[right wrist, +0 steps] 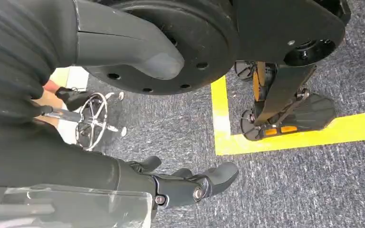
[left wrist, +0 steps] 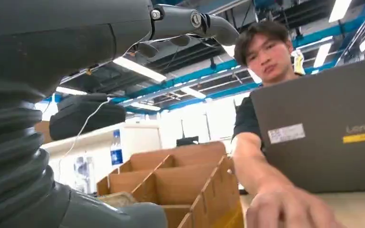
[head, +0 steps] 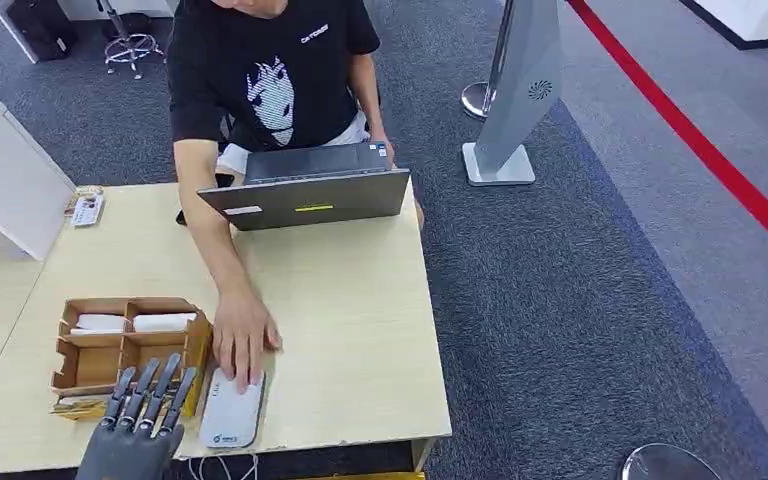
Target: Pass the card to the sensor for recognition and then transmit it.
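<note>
Grey office carpet with a dark blue stripe surrounded the pale wooden table (head: 360,330) at which a person in a black T-shirt (head: 270,70) sat behind a laptop (head: 305,195). White cards (head: 135,322) lay in the far compartments of a brown cardboard organiser (head: 90,350) near the table's front edge; none had been taken out. Just beside the organiser lay the flat white card sensor (head: 231,410), its cable trailing over the edge, with the person's hand (head: 242,338) resting on its far end.

The robot's left hand (head: 140,415) hovered over the organiser's near side, fingers straight and spread, holding nothing. Its right hand (right wrist: 190,183) hung down over the carpet beside yellow floor tape, fingers loosely curled and empty.

By the look of it the task had hardly begun: no card was gripped, so picking one, presenting it to the sensor and passing it on all remained.

In the left wrist view the laptop lid read "Lenovo", partly cut off, above a yellow strip and beside a white sticker too small to read. The T-shirt carried a white graphic and small illegible lettering; the sensor's small logo was illegible too.
</note>
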